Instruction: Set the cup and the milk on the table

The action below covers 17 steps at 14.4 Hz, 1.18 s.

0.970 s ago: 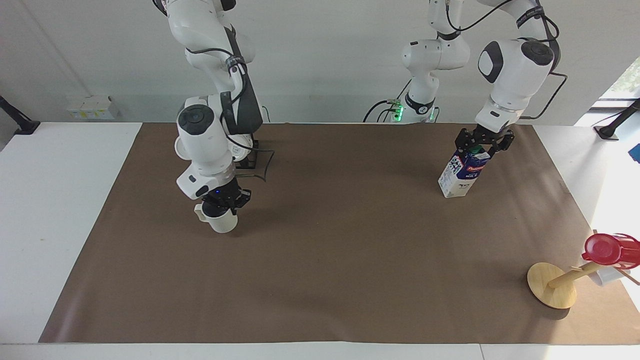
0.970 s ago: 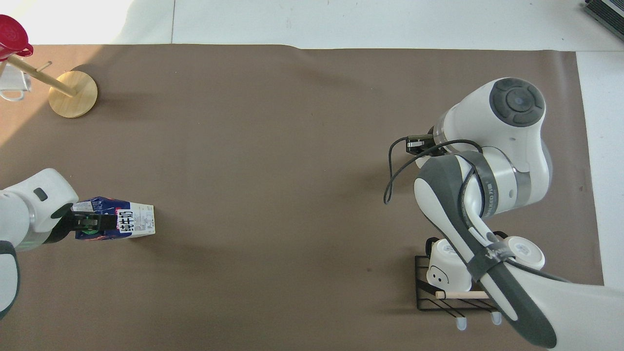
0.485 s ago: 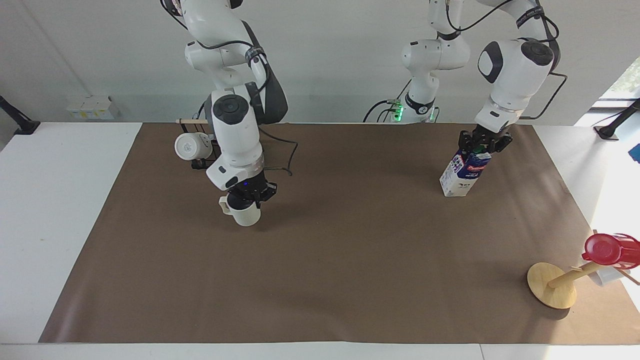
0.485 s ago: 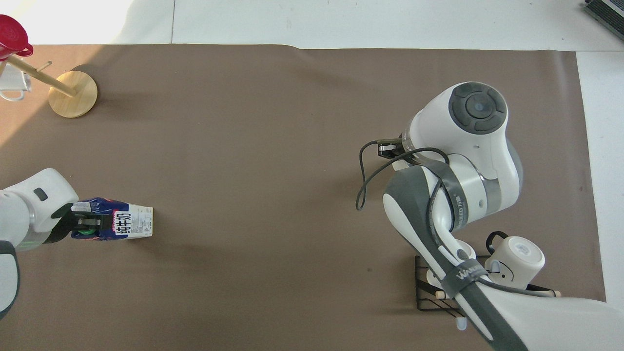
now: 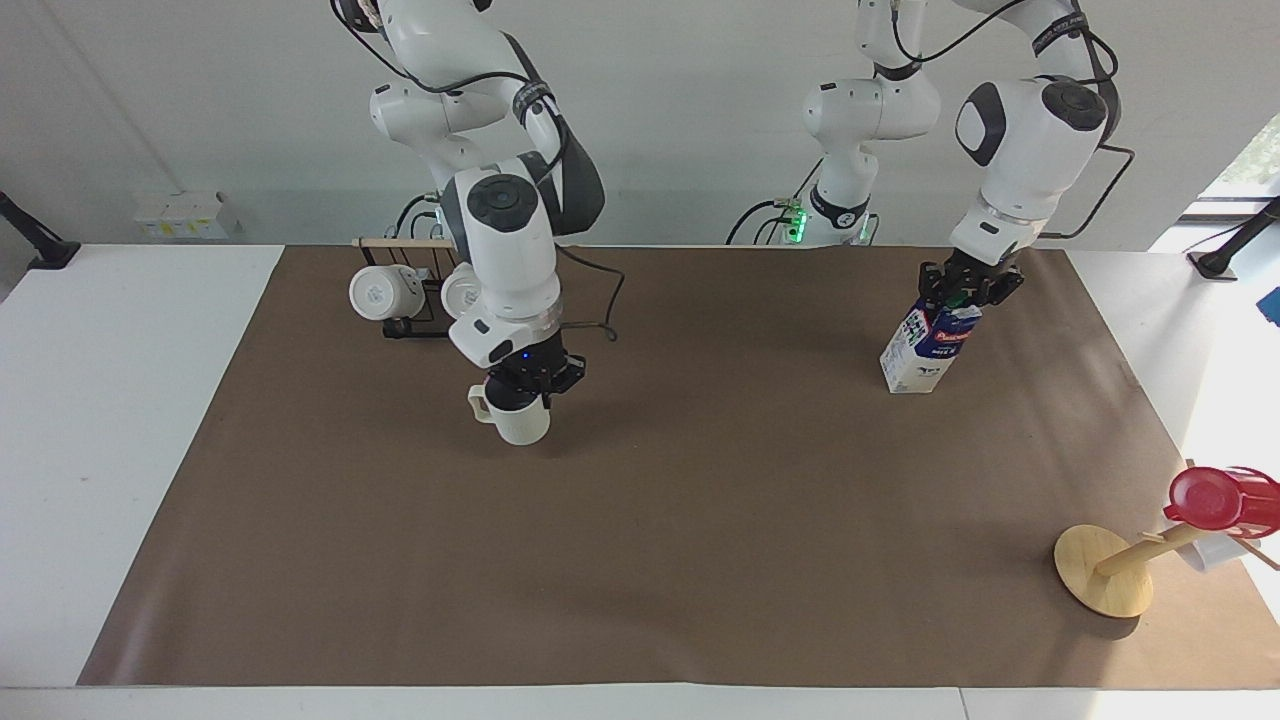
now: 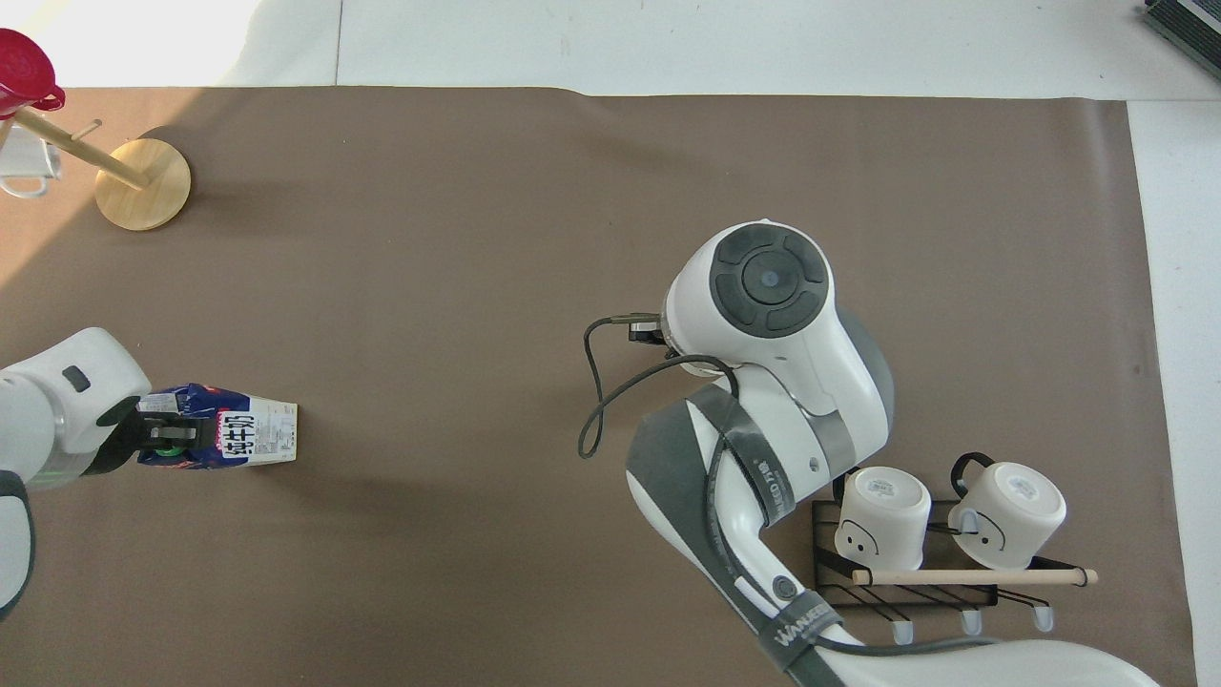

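The cup (image 5: 518, 420), a cream ribbed mug with its handle toward the right arm's end, hangs just over the brown mat of the table (image 5: 700, 530). My right gripper (image 5: 527, 388) is shut on its rim from above. In the overhead view the right arm hides both the cup and this gripper. The milk (image 5: 925, 350), a white and dark-blue carton, stands on the mat toward the left arm's end. My left gripper (image 5: 962, 292) is closing on its top by the green cap. From overhead, the milk (image 6: 250, 438) and the left gripper (image 6: 170, 435) show at the picture's left.
A black wire rack (image 5: 405, 325) with two white mugs (image 6: 882, 515) stands near the right arm's base. A wooden mug tree (image 5: 1100, 572) carrying a red cup (image 5: 1215, 497) stands farthest from the robots at the left arm's end.
The right arm has carried the cup toward the table's middle, uncovering the rack. The left gripper's fingers are closing on the milk's top.
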Motion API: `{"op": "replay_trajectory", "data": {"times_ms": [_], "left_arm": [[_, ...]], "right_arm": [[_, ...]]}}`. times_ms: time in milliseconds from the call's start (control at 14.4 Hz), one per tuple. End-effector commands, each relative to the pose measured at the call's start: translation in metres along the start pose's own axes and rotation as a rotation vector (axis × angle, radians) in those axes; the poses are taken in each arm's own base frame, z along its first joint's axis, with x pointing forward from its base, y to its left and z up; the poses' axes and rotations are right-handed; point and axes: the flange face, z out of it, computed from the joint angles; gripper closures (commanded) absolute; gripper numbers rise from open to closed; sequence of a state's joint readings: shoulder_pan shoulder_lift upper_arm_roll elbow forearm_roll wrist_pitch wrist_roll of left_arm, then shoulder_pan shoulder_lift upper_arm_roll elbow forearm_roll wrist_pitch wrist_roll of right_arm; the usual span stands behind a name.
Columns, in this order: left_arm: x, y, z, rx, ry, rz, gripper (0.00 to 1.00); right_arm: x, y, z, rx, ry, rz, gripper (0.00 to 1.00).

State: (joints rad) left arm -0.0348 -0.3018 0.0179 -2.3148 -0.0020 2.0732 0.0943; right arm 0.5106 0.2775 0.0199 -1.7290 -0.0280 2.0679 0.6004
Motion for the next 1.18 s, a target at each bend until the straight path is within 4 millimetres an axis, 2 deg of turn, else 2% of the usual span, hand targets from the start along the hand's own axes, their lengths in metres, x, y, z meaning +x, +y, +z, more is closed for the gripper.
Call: {"op": "replay_trajectory", "data": {"times_ms": [0,139,277,485,693,762,900,1039,1108], "left_arm": [[0.003,-0.004,-0.027,0.017,-0.008,-0.007,0.55],[0.004,-0.004,-0.033,0.018,0.001,-0.011,0.56],[0.009,-0.001,-0.047,0.020,0.023,-0.031,0.56],[0.014,0.005,-0.076,0.018,0.011,-0.054,0.56],[0.016,0.010,-0.091,0.014,0.021,-0.093,0.56],[0.017,0.016,-0.093,0.014,0.016,-0.106,0.56],[0.018,0.032,-0.097,0.008,0.024,-0.137,0.56],[0.020,0.047,-0.104,0.001,0.030,-0.160,0.56],[0.021,0.058,-0.107,-0.004,0.031,-0.165,0.56]], "right_arm": [[-0.022,-0.044,0.022,-0.025,-0.018,0.017,1.00],[-0.029,-0.071,0.029,-0.021,-0.016,0.036,1.00],[-0.039,-0.101,0.035,-0.017,-0.018,0.017,1.00],[-0.043,-0.107,0.047,-0.025,-0.027,0.017,1.00],[-0.042,-0.107,0.057,-0.037,-0.029,0.004,1.00],[-0.043,-0.108,0.058,-0.032,-0.027,0.004,0.84],[-0.048,-0.106,0.069,-0.030,-0.035,0.012,0.18],[-0.048,-0.106,0.069,-0.031,-0.035,0.012,0.13],[-0.047,-0.106,0.066,-0.034,-0.027,0.009,0.01]]}}
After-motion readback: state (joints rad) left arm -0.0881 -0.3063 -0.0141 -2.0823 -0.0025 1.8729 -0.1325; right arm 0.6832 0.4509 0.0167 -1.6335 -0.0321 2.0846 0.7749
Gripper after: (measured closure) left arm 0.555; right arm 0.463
